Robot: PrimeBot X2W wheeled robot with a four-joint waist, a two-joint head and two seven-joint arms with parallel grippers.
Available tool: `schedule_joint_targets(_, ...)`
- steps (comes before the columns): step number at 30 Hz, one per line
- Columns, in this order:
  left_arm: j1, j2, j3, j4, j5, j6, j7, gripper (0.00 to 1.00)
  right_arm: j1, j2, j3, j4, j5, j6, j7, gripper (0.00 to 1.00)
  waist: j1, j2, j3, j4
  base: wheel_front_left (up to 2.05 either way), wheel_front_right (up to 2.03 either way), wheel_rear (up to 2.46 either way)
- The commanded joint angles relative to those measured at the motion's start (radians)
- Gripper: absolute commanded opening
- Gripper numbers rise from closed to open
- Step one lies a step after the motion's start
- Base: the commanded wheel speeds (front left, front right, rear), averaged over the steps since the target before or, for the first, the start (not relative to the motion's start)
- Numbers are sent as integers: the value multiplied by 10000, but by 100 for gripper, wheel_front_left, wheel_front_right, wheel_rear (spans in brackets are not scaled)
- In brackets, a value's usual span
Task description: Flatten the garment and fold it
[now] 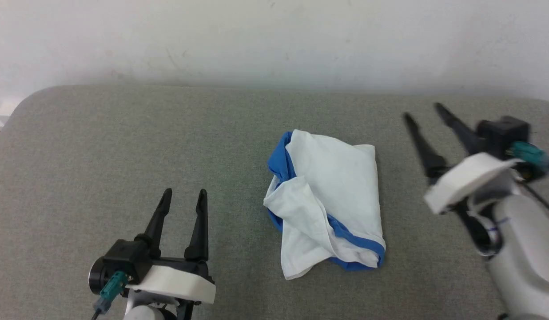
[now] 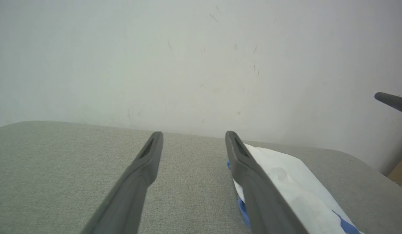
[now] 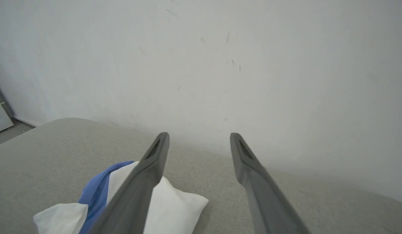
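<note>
The garment [image 1: 328, 200] lies in a compact folded bundle on the grey padded surface [image 1: 123, 146], white on top with royal-blue cloth showing along its left and lower edges. My left gripper [image 1: 184, 192] stands open at the lower left, well apart from the bundle. My right gripper [image 1: 423, 111] is open at the right, raised and blurred, clear of the cloth. In the left wrist view the garment [image 2: 295, 188] lies just right of my open left gripper [image 2: 194, 134]. In the right wrist view the garment [image 3: 175, 204] sits left of my open right gripper [image 3: 199, 135].
A white wall [image 1: 274, 40] rises right behind the surface's far edge. The surface's rounded left corner [image 1: 30, 100] shows at the far left. One dark finger of the right gripper [image 2: 393, 101] crosses the left wrist view's right side.
</note>
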Motion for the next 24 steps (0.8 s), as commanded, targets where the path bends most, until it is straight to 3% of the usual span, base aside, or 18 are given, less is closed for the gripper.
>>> schedule_joint_targets(1, 44, -24, 67, -36, 110, 65, -49, 100, 319, -65, -516, -135, -115, -7, 169, 100, 1, 0, 20, -28, 0, 0, 0)
schedule_joint_targets(5, 11, -32, 124, -61, 161, 95, -49, 100, 1146, -43, -2234, -285, 192, -7, 1284, 100, 1, 0, 59, 22, 0, 0, 0)
schedule_joint_targets(11, -22, -42, 232, -81, 240, 101, -49, 100, 1958, -51, -3954, -132, 1601, -7, 4206, 100, 1, 0, 87, 280, 0, 0, 0)
schedule_joint_targets(12, -22, -42, 232, -81, 240, 101, -49, 100, 1958, -51, -3954, -132, 1601, -7, 4206, 100, 1, 0, 87, 280, 0, 0, 0)
schedule_joint_targets(19, -79, -51, 238, -97, 375, 20, -49, 100, 2036, 1176, -4714, 429, 3983, -7, 8139, 100, 1, 0, 156, 663, 0, 0, 0)
schedule_joint_targets(24, -210, -66, 146, -110, 348, -34, -49, 100, 1509, 1800, -4679, 891, 4491, -7, 8594, 100, 1, 0, 349, 954, 0, 0, 0)
